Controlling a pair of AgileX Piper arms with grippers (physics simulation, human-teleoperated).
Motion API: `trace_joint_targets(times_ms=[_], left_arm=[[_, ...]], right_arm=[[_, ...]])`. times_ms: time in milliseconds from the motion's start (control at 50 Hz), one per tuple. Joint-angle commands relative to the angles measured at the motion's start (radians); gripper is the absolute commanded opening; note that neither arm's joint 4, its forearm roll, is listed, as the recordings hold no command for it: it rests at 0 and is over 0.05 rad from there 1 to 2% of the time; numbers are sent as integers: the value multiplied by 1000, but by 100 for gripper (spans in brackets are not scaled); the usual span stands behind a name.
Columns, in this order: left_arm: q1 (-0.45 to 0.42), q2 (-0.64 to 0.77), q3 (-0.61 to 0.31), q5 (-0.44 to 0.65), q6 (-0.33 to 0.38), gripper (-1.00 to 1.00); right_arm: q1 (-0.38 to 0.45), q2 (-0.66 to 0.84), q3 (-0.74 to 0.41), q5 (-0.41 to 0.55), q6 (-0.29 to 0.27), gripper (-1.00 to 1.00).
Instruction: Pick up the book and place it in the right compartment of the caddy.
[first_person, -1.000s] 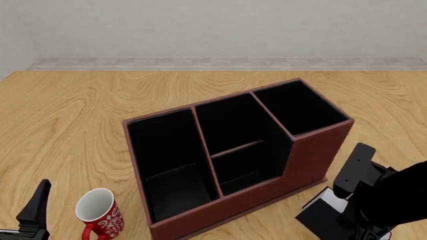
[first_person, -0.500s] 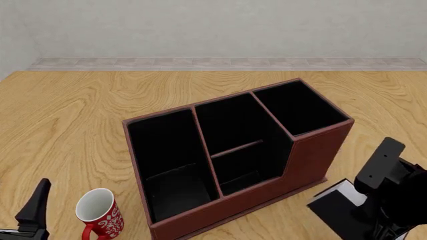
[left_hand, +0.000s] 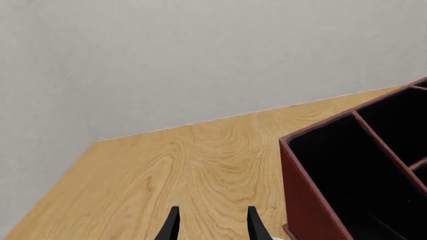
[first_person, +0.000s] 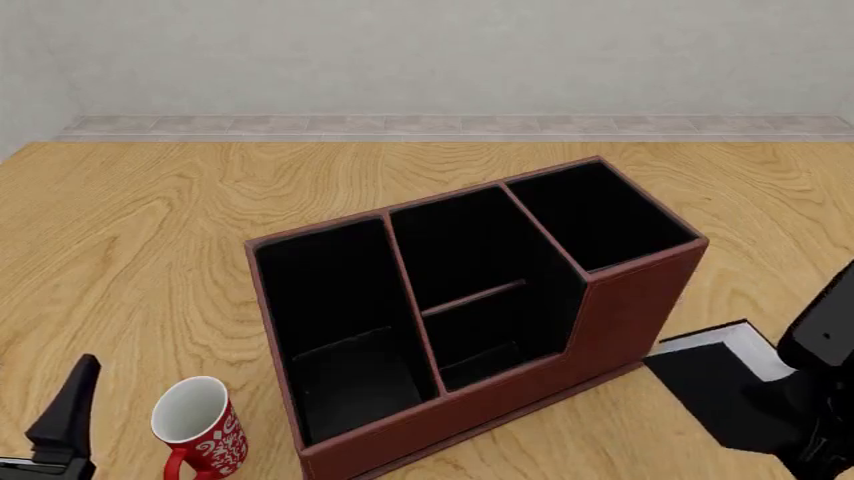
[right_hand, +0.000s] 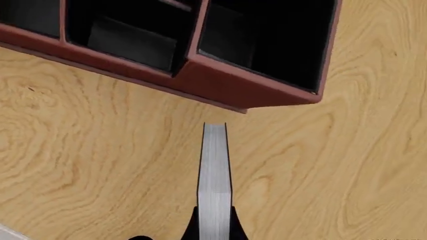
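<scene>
The reddish-brown caddy stands mid-table, its black-lined right compartment empty. My right gripper is shut on the black book, white page edges showing. It holds the book off the table just right of the caddy's near right corner, lower than the rim. In the right wrist view the caddy and right compartment lie ahead of the book. My left gripper is open and empty, low at the front left.
A red-and-white patterned mug stands upright at the front left, between my left gripper and the caddy's widest slot. The middle slot has a low divider. A grey wall runs along the table's far edge.
My right gripper has carried the book up and to the right, away from the near edge, and the book has turned so its cover faces more upward. The left arm has not moved.
</scene>
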Motion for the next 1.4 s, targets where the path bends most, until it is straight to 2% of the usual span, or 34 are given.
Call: trace_joint_targets(times_ms=[20,240,440,860,1060,1400], left_arm=[[0,0,-8,5,2,100],[-9,2,-8,2,4,100],[-12,3,-6,0,6,100],[-16,3,-11,2,7,100],[-17,2,-11,2,7,100],[-14,0,-15,9,9,100]], right_arm=[[-49,-46,-64,0,-18,-100],[-62,-65,-46,0,2,-100],[-99,-65,-58,0,-25,-100],[-132,-69,-179,0,-73,-100],[-143,-55,-212,0,-109,-100],[-142,21,-351,0,-198,-100]])
